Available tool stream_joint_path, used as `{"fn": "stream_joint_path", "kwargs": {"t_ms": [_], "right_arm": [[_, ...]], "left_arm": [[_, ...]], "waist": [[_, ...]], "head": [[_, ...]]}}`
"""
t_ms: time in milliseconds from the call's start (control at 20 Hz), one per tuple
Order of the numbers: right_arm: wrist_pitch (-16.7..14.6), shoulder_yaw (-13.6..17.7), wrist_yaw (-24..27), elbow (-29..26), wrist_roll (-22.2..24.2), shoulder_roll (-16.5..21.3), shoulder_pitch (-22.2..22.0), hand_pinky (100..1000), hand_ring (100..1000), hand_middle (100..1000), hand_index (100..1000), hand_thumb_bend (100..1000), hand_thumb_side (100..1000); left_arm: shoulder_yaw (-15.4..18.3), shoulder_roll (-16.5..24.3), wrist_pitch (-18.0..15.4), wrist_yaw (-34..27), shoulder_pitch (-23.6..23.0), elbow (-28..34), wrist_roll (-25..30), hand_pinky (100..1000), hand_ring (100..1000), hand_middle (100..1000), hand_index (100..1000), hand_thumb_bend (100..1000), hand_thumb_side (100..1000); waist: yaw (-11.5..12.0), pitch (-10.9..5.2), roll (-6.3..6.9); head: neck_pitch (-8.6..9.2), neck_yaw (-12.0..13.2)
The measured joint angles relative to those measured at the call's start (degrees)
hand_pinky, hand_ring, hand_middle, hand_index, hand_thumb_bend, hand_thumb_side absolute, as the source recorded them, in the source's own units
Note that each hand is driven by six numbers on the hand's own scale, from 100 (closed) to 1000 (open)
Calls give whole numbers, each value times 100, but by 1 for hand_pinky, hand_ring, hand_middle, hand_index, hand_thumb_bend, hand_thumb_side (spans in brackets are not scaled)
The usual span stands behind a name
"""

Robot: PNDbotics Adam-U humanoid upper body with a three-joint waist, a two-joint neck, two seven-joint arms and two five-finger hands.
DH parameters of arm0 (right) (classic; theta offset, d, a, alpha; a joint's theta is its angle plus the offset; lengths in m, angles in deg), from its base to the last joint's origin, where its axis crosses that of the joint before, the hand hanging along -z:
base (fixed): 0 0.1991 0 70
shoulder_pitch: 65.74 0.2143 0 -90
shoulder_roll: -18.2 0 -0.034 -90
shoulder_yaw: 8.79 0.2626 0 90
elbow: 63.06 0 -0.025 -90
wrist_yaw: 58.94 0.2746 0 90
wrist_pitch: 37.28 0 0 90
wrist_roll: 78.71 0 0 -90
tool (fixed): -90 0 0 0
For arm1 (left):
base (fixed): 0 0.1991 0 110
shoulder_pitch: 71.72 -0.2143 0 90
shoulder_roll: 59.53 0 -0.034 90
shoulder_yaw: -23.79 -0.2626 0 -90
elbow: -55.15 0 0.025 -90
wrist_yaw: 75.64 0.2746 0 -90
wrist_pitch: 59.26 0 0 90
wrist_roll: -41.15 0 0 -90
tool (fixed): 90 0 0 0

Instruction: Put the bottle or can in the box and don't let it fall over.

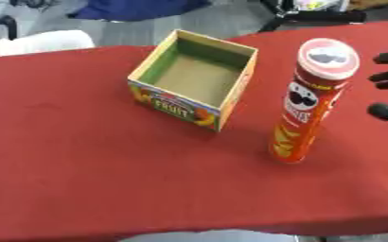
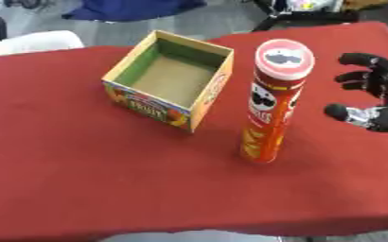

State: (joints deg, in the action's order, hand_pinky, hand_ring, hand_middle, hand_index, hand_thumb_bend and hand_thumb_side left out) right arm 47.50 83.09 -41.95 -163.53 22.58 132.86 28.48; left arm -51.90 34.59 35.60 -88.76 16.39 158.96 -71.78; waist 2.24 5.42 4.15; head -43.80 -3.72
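While the black right hand [image 2: 378,101] hangs with fingers [image 2: 356,59] spread and released, just beside it, a tall red cardboard crisp can [image 2: 271,104] stands upright on the red-clothed desk [image 2: 81,175], beside the open-topped square cardboard fruit-print box [image 2: 171,81].

Evenly and fairly brightly lit from overhead. No hard glare; only a pale sheen on the lid of the tall can [image 2: 283,58]. Soft, faint shadows on the red tablecloth [image 1: 81,160] beside the can and under the near wall of the box [image 1: 196,78]. Generally soft and slightly blurred; lettering on the box smeared, background at the top edge out of focus.
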Motion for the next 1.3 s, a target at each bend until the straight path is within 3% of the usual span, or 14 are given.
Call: {"fn": "stream_joint_path", "kwargs": {"t_ms": [500,1300], "right_arm": [[12,-209,75,0,278,0,40,830,812,906,911,745,320],[172,-428,-16,35,338,-108,341,831,831,926,927,758,323]], "left_arm": [[-1,0,16,0,0,0,22,742,796,736,799,497,771],[-10,0,16,0,8,0,31,740,796,731,798,494,772]], "waist": [[24,0,0],[67,76,14]], "head": [[0,-43],[0,-41]]}}
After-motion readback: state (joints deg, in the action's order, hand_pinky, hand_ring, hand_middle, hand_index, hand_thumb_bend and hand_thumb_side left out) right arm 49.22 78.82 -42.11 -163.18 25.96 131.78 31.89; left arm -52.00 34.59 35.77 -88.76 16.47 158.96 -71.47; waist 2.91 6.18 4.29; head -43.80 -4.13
